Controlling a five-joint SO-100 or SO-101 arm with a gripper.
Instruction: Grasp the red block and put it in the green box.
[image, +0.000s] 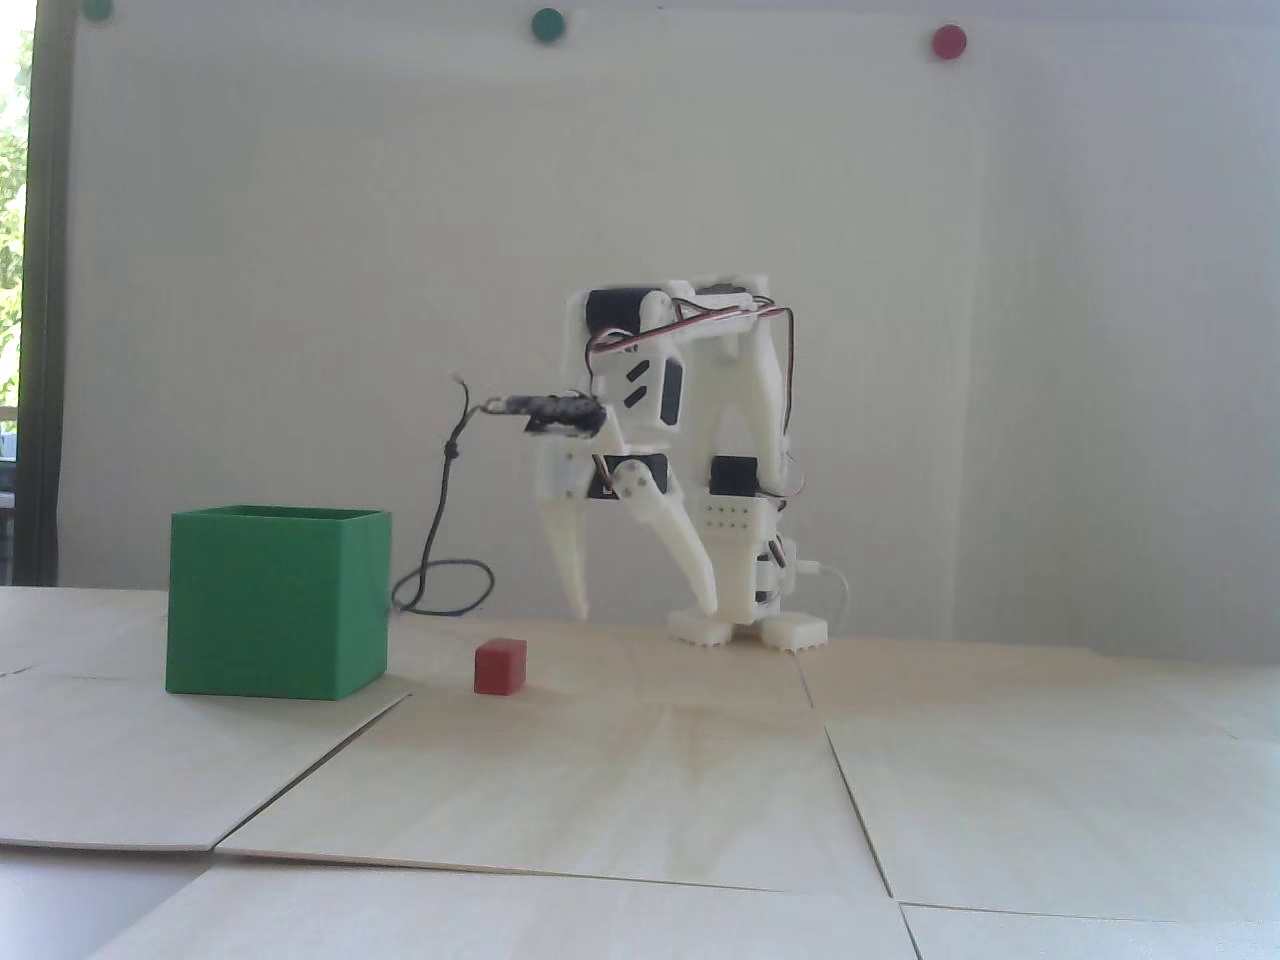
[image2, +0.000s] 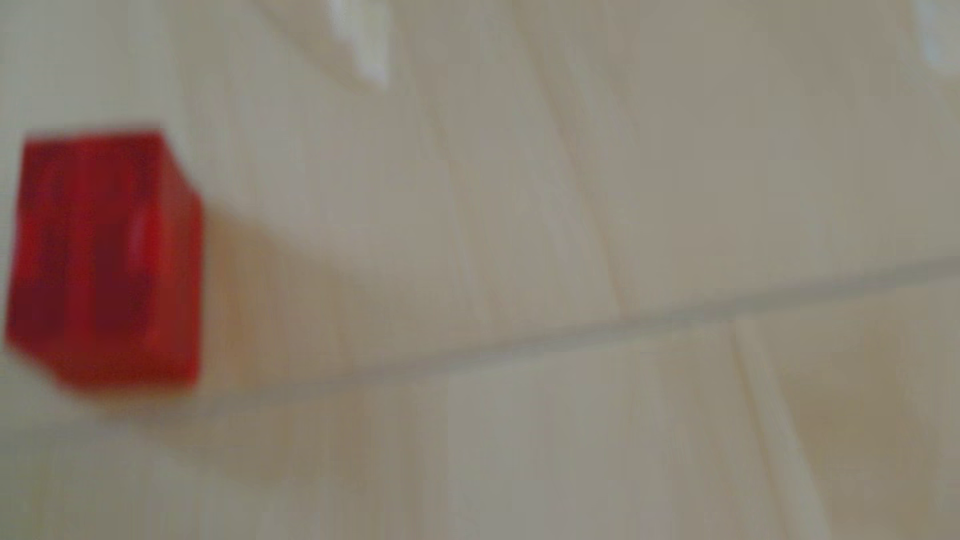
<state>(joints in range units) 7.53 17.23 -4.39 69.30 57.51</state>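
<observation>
Fixed view first: the gripper (image: 643, 612) hangs point-down over the table (image: 640, 780), jaws spread wide, nothing between them. Both tips sit low, close to the wood. The block (image: 499, 667) rests on the table to the left of the jaws and nearer the camera, clear of both fingers. It is not inside the gap. Further left again stands the box (image: 278, 602), open top up, well apart from the jaws with the block lying between the two. A loose black cable (image: 440, 560) trails down behind, just left of the near finger.

Now the wrist view, and it's badly blurred. The block (image2: 104, 257) shows big at the far left edge, off to one side of the jaws rather than centred. A white fingertip (image2: 363, 46) pokes in at the top; a second white smear sits at the top right corner. Bare table (image2: 571, 207) fills the space between them.

So, by my reckoning, this is the approach, grasp not yet made. The next move calls for shifting the open jaws sideways until the block sits squarely between them, then closing.
</observation>
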